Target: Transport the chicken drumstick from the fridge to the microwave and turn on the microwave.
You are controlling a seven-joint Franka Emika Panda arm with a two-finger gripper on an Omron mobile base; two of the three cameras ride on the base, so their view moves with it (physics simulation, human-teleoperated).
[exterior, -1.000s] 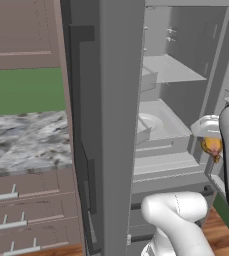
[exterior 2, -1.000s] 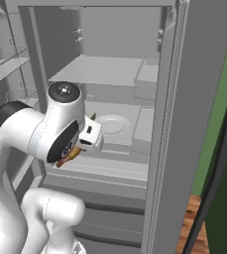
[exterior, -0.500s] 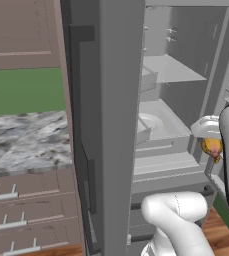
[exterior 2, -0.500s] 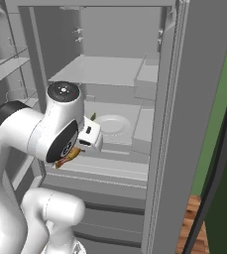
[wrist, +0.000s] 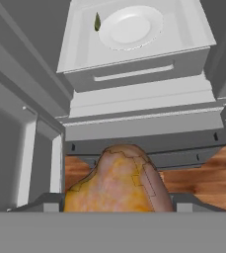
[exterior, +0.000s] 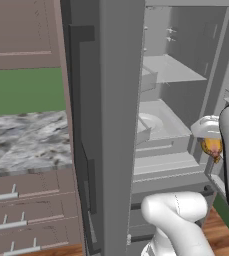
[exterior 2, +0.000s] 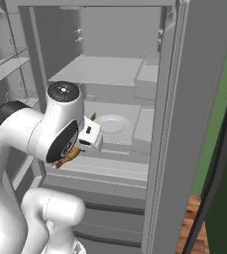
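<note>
The fridge (exterior: 117, 125) stands open, its pale shelves and drawers (exterior 2: 110, 168) showing. In front of its lower shelves my gripper (wrist: 117, 201) is shut on the chicken drumstick (wrist: 117, 180), a golden-orange lump that sits between the fingertips. The left base view has the drumstick (exterior: 211, 147) just right of the shelf edge, under the white hand. Its brown end (exterior 2: 66, 158) pokes out below the wrist in the right base view. The drumstick hangs in the air, apart from the shelves. The microwave is out of view.
A white plate (wrist: 131, 27) and a small green bit (wrist: 97, 21) lie on the middle shelf (exterior 2: 135, 131). The fridge doors (exterior 2: 204, 84) flank the arm on both sides. A marble counter (exterior: 21, 145) over wooden drawers (exterior: 26, 215) lies left. Wooden floor (wrist: 203, 173) lies below.
The hand has barely moved in front of the fridge shelves, still holding the drumstick. Nothing else has moved.
</note>
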